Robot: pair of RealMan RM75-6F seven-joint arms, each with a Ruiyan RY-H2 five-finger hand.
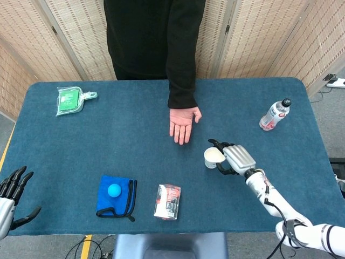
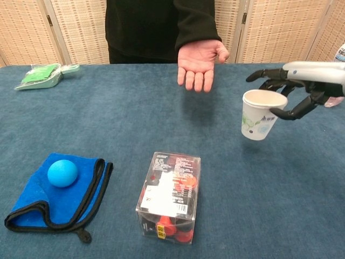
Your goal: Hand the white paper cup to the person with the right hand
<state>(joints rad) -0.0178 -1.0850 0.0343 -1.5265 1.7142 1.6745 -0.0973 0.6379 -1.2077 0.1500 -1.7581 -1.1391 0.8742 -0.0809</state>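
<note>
The white paper cup (image 2: pixel 260 114) sits in the right robot hand (image 2: pixel 295 89), fingers wrapped around it, tilted slightly and lifted off the blue worktop (image 2: pixel 161 124) (its shadow lies below). The person's open palm (image 2: pixel 199 63) waits nearby. The left robot hand (image 1: pixel 11 194) rests empty, fingers spread.

Woven screens (image 1: pixel 259 38) behind blue-clothed table (image 1: pixel 135 140)

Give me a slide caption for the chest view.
Right robot hand holds the white paper cup off the table, near the person's open palm.
</note>
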